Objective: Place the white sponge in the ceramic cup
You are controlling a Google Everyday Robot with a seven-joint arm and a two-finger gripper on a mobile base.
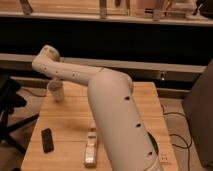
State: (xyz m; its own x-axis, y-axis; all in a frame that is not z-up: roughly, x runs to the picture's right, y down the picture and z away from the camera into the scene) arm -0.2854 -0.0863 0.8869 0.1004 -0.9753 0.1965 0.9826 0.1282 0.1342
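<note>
The ceramic cup [56,92] is a small plain white cup standing upright at the far left of the wooden table [67,127]. My white arm [107,105] reaches from the lower right across the table and bends down at its far-left end. My gripper [53,81] is at that end, directly over the cup's rim, mostly hidden by the arm. The white sponge does not show; it is hidden or out of view.
A small black object [47,140] lies at the table's front left. A pale elongated object [91,149] lies near the front middle, beside my arm. A black chair [9,107] stands left of the table. A dark counter wall runs behind.
</note>
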